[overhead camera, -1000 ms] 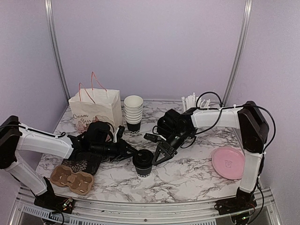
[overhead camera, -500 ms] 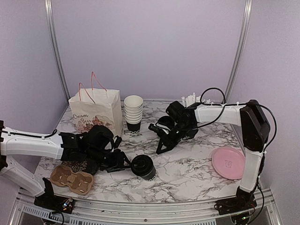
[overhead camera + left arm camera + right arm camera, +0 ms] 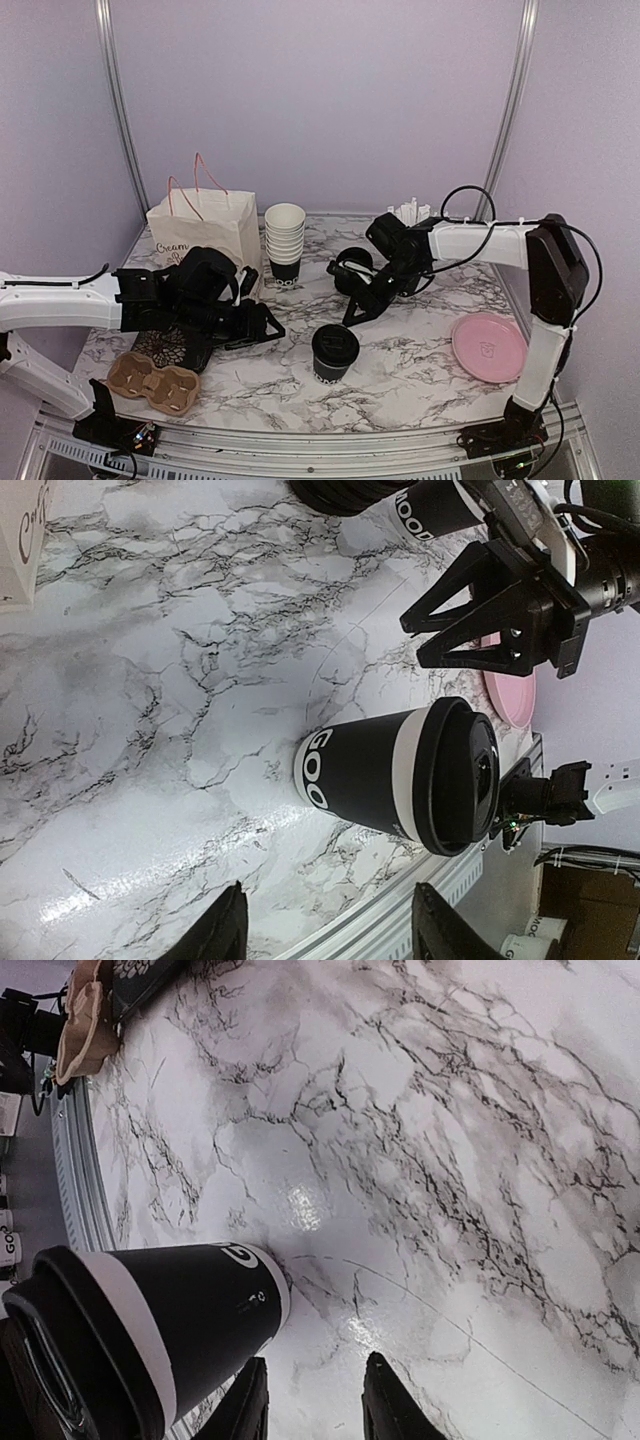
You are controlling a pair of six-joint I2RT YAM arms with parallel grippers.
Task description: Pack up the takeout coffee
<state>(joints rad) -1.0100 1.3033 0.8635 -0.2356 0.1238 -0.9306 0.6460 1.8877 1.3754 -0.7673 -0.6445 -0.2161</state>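
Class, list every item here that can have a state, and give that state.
lidded coffee cup: upright, lid on, ungripped
paper bag: upright, top open
cup carrier: flat, both visible pockets empty
stack of cups: upright, nested
left gripper: open, empty
right gripper: open, empty

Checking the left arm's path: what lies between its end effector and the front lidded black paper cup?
Only bare marble tabletop separates the left end effector from the front lidded black paper cup, per the left wrist view.
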